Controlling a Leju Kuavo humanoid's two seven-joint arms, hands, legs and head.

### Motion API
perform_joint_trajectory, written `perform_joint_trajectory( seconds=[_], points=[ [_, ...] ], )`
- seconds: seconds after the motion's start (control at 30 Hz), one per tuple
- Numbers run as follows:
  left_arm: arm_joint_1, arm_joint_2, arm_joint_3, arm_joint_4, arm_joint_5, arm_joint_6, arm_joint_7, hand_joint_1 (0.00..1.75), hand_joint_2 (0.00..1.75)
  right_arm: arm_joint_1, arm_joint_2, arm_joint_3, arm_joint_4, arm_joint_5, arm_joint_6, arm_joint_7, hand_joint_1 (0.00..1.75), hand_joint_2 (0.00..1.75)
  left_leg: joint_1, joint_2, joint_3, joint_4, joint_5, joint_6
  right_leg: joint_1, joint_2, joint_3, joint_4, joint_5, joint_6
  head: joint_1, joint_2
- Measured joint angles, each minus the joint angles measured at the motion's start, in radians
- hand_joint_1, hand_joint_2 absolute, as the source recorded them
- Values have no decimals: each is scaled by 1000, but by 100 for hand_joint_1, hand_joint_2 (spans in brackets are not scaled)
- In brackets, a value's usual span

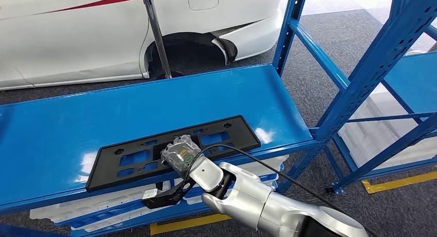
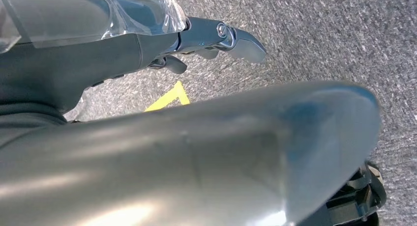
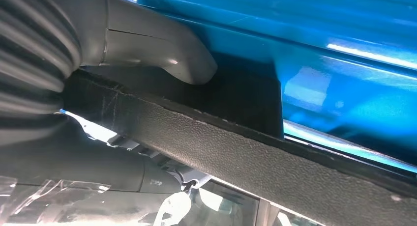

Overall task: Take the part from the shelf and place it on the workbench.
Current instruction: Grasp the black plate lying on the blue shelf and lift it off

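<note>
The right hand (image 1: 172, 188) gripped the near edge of the part (image 1: 154, 152), a flat black plastic frame with cutouts. In the right wrist view the grey thumb (image 3: 167, 54) sat under the part (image 3: 255, 157) while darker fingers (image 3: 98, 169) lay on top of it, so the hand was clamped on it. The silver right arm (image 1: 268, 206) reached in from below, with a black cable (image 1: 268, 167) looping over the wrist.

The part lay flat on the blue shelf (image 1: 62, 129), near the front lip, running across it at a slight slant. White foam trays (image 1: 103, 211) sat on the level beneath. More blue racking (image 1: 376, 67) stood to the right, over grey carpet (image 1: 330, 31) marked with yellow tape (image 1: 397, 184). A white car (image 1: 77, 36) stood behind the shelf.

The left hand (image 2: 216, 37) hung over the carpet, its fingers stretched out with nothing in them.
</note>
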Motion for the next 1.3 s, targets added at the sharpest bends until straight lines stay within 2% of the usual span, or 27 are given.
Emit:
perform_joint_trajectory(
  seconds=[0.07, 0.2, 0.67, 1.3],
  points=[
    [0, 0, 0, 0, 1, -1, -1, 0, 0, -1, 0, 0, 0, -8, -1, 5, 175, 175, 0, 0, 0, 0, 0, 0, 0, 0, 0, 0, 0, 0, 0, 0],
    [0, 0, 0, 0, -5, 7, -16, 0, 175, -5, 0, 0, 0, -21, -2, 18, 175, 175, 0, 0, 0, 0, 0, 0, 0, 0, 0, 0, 0, 0, 0, 0],
    [-6, -3, -9, 0, -57, 71, -69, 0, 175, -8, -3, 4, 0, -20, -9, 50, 175, 175, 0, 0, 0, 0, 0, 0, 0, 0, 0, 0, 0, 0, 0, 0],
    [-10, -4, -16, 0, -55, 56, -59, 0, 175, -7, -13, 5, 0, 16, -52, 72, 175, 175, 0, 0, -1, 0, 0, 0, 0, 0, -1, 0, 0, 0, 0, 0]
  ],
)
